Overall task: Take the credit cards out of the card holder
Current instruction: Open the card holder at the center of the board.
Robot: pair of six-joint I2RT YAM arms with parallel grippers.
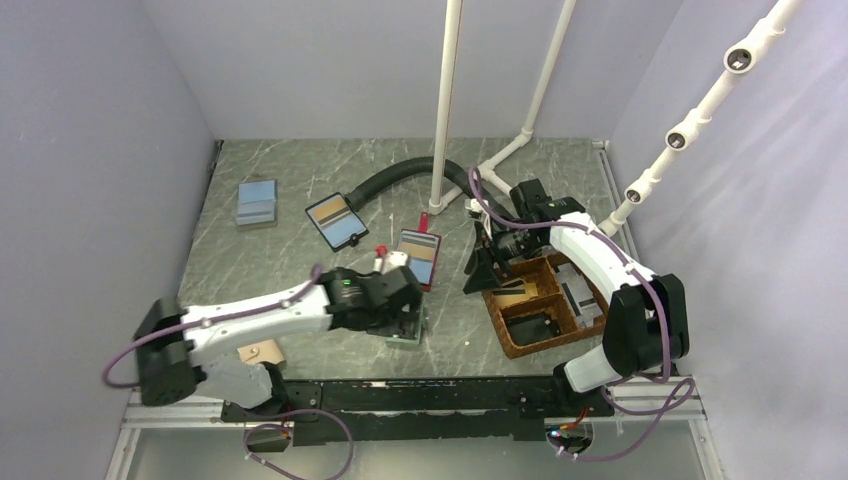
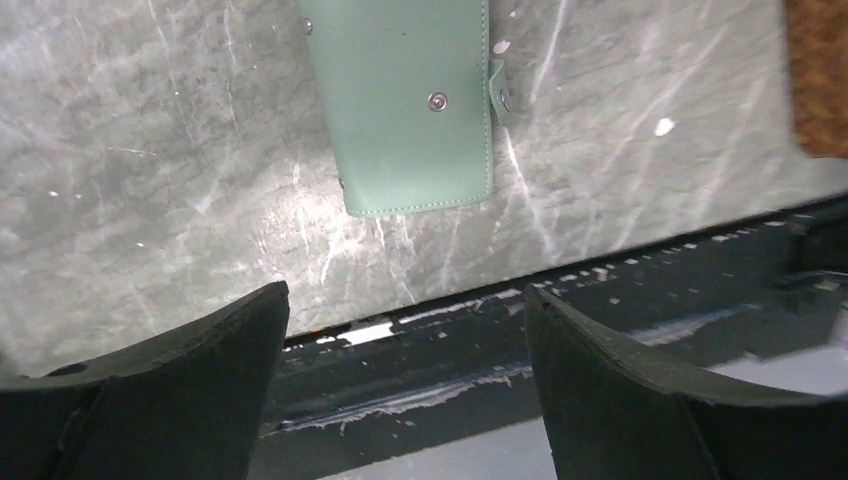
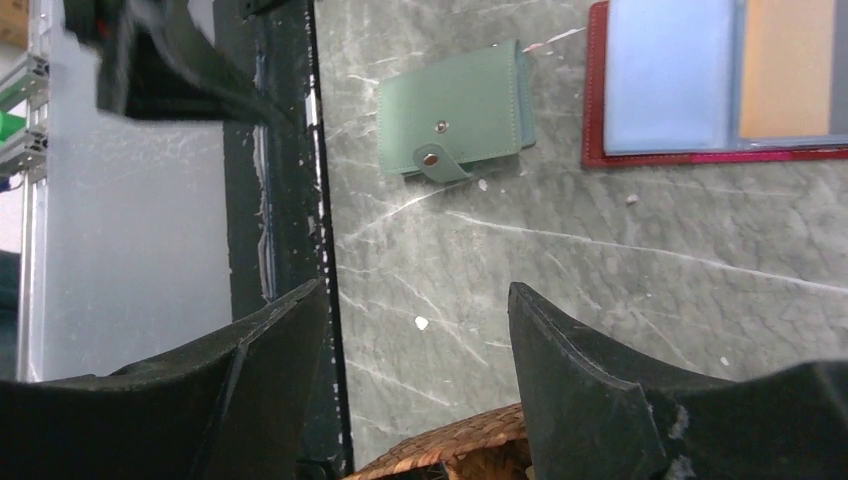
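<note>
Card holder (image 2: 410, 105) is seen flat on the counter (image 2: 150, 150), just beyond the left gripper's (image 2: 405, 295) parted, empty jaws.

Bright, even light from overhead, with only soft, faint shadows under the arms (image 1: 270, 315) on the table (image 1: 300, 190). Up close, white glare streaks its surface just near of the card holder (image 2: 410, 100). The dark fingers (image 2: 150, 400) at the wrist views' edges look soft, out of focus.
</note>
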